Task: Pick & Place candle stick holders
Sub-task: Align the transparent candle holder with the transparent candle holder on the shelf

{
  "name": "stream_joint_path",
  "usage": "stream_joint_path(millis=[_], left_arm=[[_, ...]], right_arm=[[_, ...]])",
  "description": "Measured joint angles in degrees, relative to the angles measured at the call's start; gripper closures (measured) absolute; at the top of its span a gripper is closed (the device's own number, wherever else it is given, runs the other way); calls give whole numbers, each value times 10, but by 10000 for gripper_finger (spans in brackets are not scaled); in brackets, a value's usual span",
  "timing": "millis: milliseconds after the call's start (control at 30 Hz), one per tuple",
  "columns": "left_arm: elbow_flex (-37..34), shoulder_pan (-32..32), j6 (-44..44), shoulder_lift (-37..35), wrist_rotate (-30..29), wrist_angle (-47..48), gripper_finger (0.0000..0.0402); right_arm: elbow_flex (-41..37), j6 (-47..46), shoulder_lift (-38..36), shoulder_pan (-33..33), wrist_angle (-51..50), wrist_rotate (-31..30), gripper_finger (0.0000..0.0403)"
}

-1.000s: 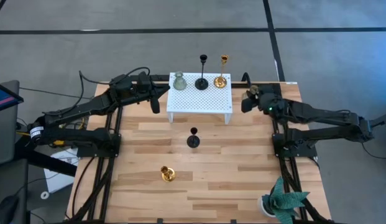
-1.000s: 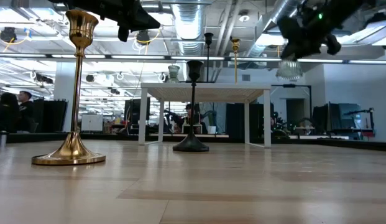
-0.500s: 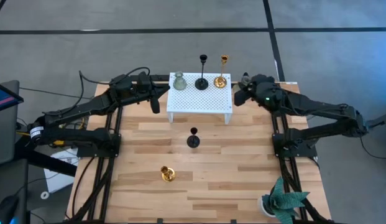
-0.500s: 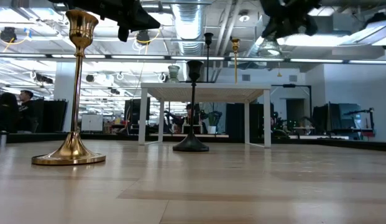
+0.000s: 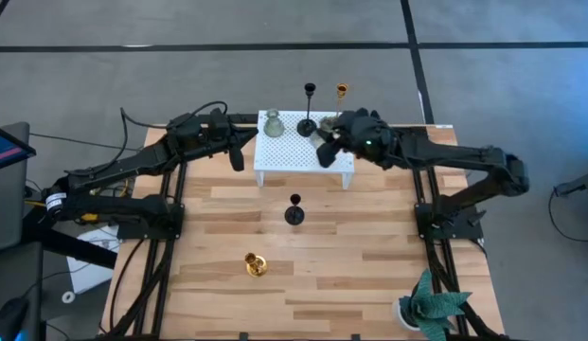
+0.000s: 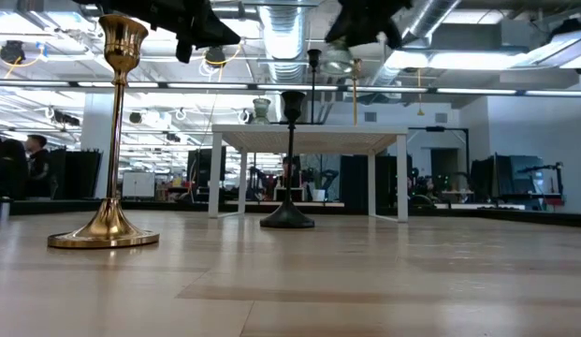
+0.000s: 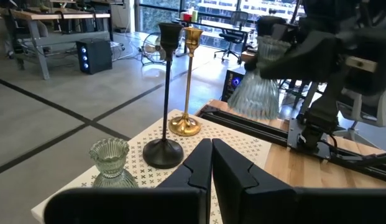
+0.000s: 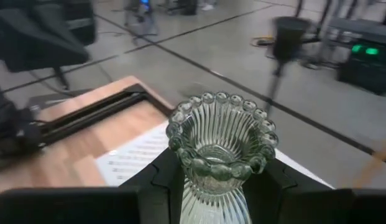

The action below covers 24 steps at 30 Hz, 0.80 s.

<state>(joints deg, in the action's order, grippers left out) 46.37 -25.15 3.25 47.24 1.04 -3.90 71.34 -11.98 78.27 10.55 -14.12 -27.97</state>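
A white perforated stand [image 5: 303,156] at the table's far middle carries a pale green glass holder [image 5: 272,123], a black holder [image 5: 308,124] and a gold holder [image 7: 186,121], each standing on its base. My right gripper [image 5: 333,138] hangs over the stand's right part, shut on a second green glass holder [image 8: 220,146]. Another black holder [image 5: 294,211] and another gold holder [image 5: 256,265] stand on the wooden table nearer the front. My left gripper [image 5: 239,159] waits shut and level just left of the stand, holding nothing. My right gripper pinches the glass holder's narrow neck [image 8: 211,186], just below the beaded rim, between its two fingers [image 8: 161,183]. The fingers come from the table's right side, slanting a little down. The holder is upright, its ribbed body [image 7: 252,93] hanging below, clear above the stand.
A teal-green cloth bunched in a white container [image 5: 431,308] stands at the table's near right corner. Both arms' frames run along the left and right table edges. Bare wood lies between the stand and the front edge around the two standing holders.
My right gripper has carried the green glass holder from just right of the stand toward the left, rising a little and rolling, until it hangs over the white stand's right part. The holder stays in the hold. The holders on the stand and table have stayed put.
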Motion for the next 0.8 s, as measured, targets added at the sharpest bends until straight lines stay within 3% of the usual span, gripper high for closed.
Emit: stream_joint_path(millis=[233,800], left_arm=[[0,0,0,-1,0,0,390],[0,0,0,-1,-21,0,390]], right_arm=[[41,6,73,1,48,74,290],[169,51,232,6,70,174,290]])
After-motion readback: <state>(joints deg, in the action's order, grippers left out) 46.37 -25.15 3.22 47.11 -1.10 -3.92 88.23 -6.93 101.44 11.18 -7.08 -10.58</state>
